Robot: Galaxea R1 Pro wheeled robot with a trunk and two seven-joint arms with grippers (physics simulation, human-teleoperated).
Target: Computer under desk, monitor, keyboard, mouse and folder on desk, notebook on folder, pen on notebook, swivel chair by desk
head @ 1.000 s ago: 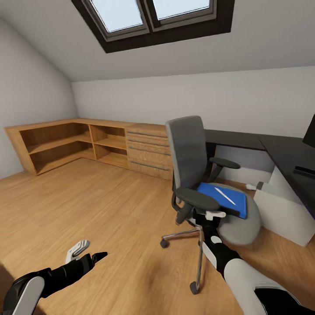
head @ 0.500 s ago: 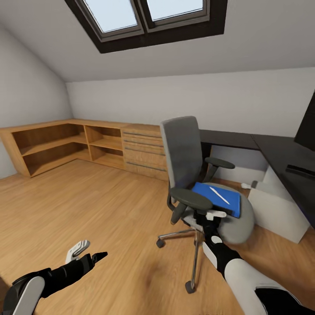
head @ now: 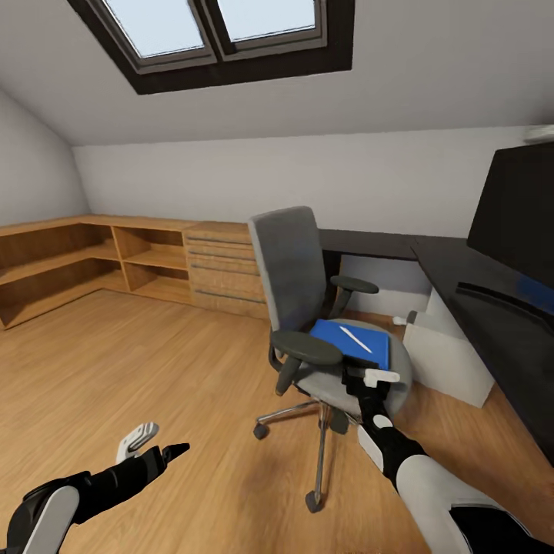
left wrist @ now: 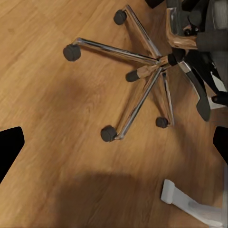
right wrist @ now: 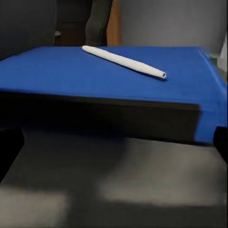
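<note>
Right gripper (head: 372, 380) wide open, empty, level with front edge of blue stack (right wrist: 109, 71) on chair (head: 308, 308) seat. Pen (right wrist: 124, 61) loose on top: likely to roll off if tilted. Left gripper (head: 154, 445) open, empty, idle over floor.

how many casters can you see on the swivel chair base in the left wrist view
4. One caster ends the long leg, one sits by the picture's edge, one is out on open floor, one ends another leg. A fifth may be hidden under the seat.
</note>
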